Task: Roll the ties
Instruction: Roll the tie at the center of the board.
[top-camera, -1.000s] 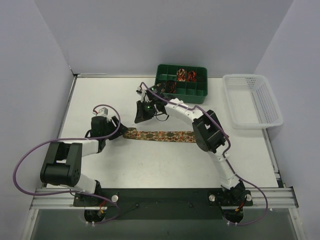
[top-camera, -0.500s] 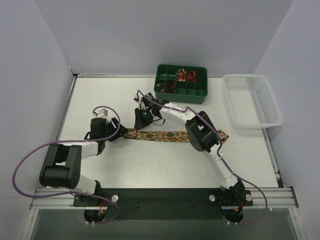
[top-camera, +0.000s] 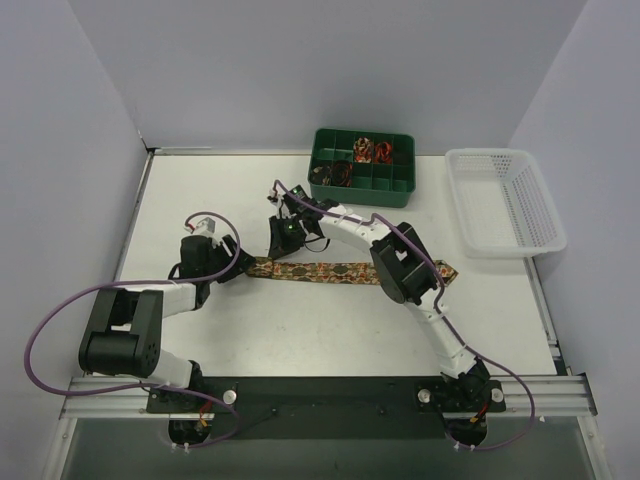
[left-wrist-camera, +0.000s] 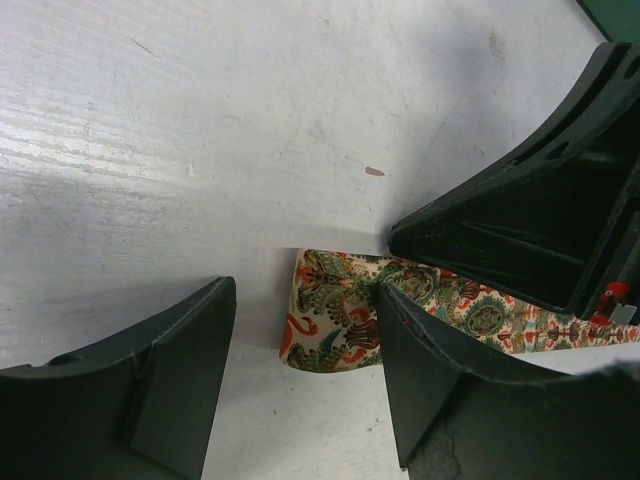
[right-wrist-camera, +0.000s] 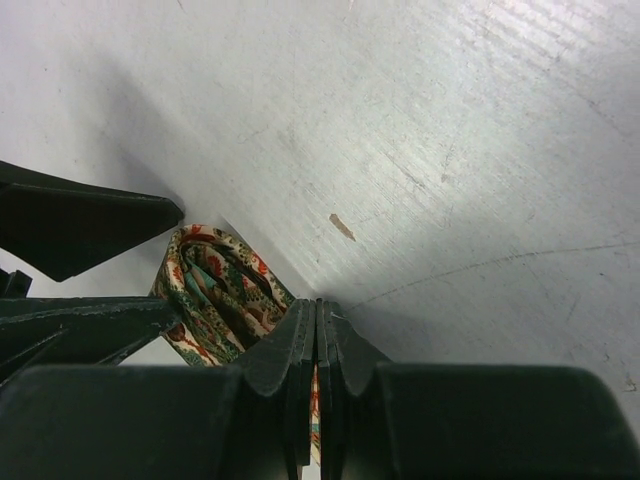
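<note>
One long patterned tie (top-camera: 330, 270) lies flat across the middle of the table. Its left end (left-wrist-camera: 335, 320) is folded back on itself into a small loop (right-wrist-camera: 215, 290). My left gripper (top-camera: 238, 264) is low at that end and open, and the folded end lies between its fingers (left-wrist-camera: 305, 300) without touching the left one. My right gripper (top-camera: 279, 240) is shut, with its tips (right-wrist-camera: 317, 305) down on the tie just beside the fold. A sliver of fabric shows in the slit between them. The same closed fingers (left-wrist-camera: 480, 230) rest on the tie's far edge.
A green compartment bin (top-camera: 400, 186) holding small coiled ties stands at the back. A white mesh basket (top-camera: 506, 235) sits at the back right. Purple cables (top-camera: 45, 330) loop off both arms. Walls close in the left and right sides.
The right arm swung left and lower with its elbow over the tie's right part, and its gripper moved slightly left. In the last half second nothing moved.
</note>
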